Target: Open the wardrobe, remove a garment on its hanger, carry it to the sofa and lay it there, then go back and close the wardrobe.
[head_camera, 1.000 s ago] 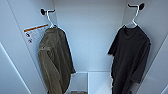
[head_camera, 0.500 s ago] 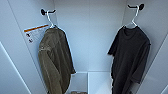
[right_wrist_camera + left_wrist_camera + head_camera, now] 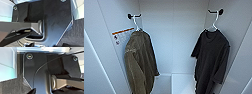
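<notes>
My jaws: can't tell from either wrist view whether they're open or closed, both mostly show my own dark plate and bar. Grey carpet (image 3: pixel 11 87) under my left wrist, with white panelling (image 3: pixel 7 63) beside it; same carpet under the right wrist. Head view looks into the open wardrobe (image 3: pixel 171 37), white inside. T-shirt (image 3: pixel 211 62), black, hangs on the right side on a white hanger (image 3: pixel 214 23) whose hook sits over a black hook (image 3: pixel 216 11) on the right wall. Olive-brown jacket (image 3: pixel 140 62) hangs on the left side from a second hanger (image 3: pixel 136 23), on another black hook (image 3: pixel 132 16) on the left wall. Shirt and jacket well apart, bare back wall between. White sticker (image 3: pixel 121 35) with an orange strip on the left wall just beside the jacket's shoulder
</notes>
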Robot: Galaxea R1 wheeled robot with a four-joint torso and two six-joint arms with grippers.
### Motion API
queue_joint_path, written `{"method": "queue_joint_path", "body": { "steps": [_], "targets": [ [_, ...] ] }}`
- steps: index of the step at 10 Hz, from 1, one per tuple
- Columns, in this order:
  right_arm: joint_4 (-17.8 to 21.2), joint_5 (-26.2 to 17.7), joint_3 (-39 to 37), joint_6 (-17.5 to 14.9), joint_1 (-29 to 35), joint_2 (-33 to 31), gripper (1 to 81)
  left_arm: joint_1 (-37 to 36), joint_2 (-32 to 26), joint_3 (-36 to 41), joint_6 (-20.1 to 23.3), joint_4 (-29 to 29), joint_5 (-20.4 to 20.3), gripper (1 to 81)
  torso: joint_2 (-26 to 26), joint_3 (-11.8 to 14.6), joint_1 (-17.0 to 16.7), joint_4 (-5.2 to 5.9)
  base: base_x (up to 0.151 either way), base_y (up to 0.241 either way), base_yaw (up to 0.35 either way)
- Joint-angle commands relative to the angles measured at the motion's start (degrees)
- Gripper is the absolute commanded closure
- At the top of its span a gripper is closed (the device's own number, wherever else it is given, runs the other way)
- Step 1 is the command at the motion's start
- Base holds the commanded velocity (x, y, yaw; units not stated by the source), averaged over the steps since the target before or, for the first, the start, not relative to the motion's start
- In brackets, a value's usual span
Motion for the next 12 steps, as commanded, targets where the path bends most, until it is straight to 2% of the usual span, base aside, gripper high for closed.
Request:
{"method": "queue_joint_path", "body": {
  "steps": [1, 2, 5, 6, 7, 8, 10, 12],
  "targets": [
    [-0.5, -2.9, 0.2, 0.1, 1.8, 0.3, 1.0, -5.1, -0.9, 1.7, 0.6, 1.3, 3.0, 1.0, 0.0, 1.3, 0.1, -5.27, 0.000, 0.000, 0.000],
    [-0.5, -2.8, 0.2, 0.1, 1.8, 0.3, 1.0, -6.0, -1.4, 3.0, 0.6, 1.9, 3.1, 1.0, 0.0, 1.5, 0.1, -6.48, 0.000, 0.000, 0.000],
    [-0.5, -2.8, 0.2, 0.1, 1.8, 0.3, 1.0, -9.1, -2.9, 5.5, 0.7, 3.4, 3.1, 1.0, 0.0, 4.1, 0.1, -12.15, 0.000, 0.000, 0.000],
    [-0.5, -2.9, 0.2, 0.1, 1.8, 0.3, 1.0, -10.4, -2.9, 5.5, 0.7, 3.4, 3.5, 1.0, 0.0, 2.4, 0.1, -8.74, 0.000, 0.000, 0.000],
    [-0.5, -2.9, 0.2, 0.1, 1.8, 0.3, 1.0, -11.9, -3.1, 5.7, 0.7, 3.5, 3.6, 1.0, 0.0, 2.8, 0.1, -10.35, 0.000, 0.000, 0.000],
    [-0.5, -2.8, 0.2, 0.1, 1.8, 0.3, 1.0, -13.4, -3.8, 7.4, 0.7, 4.2, 3.6, 1.0, 0.0, 3.1, 0.1, -11.34, 0.000, 0.000, 0.000],
    [-0.7, -2.7, 0.2, -0.1, 1.7, 0.4, 1.0, -17.0, -6.9, 14.7, 0.7, 4.8, 4.1, 1.0, 0.0, 3.1, 0.1, -11.51, 0.000, 0.000, 0.000],
    [-0.5, -2.7, 0.2, -0.5, 1.8, 0.5, 1.0, -21.5, -10.2, 22.1, 0.5, 5.0, 7.9, 1.0, 0.0, 3.1, 0.1, -11.53, 0.000, 0.000, 0.000]
  ]
}}
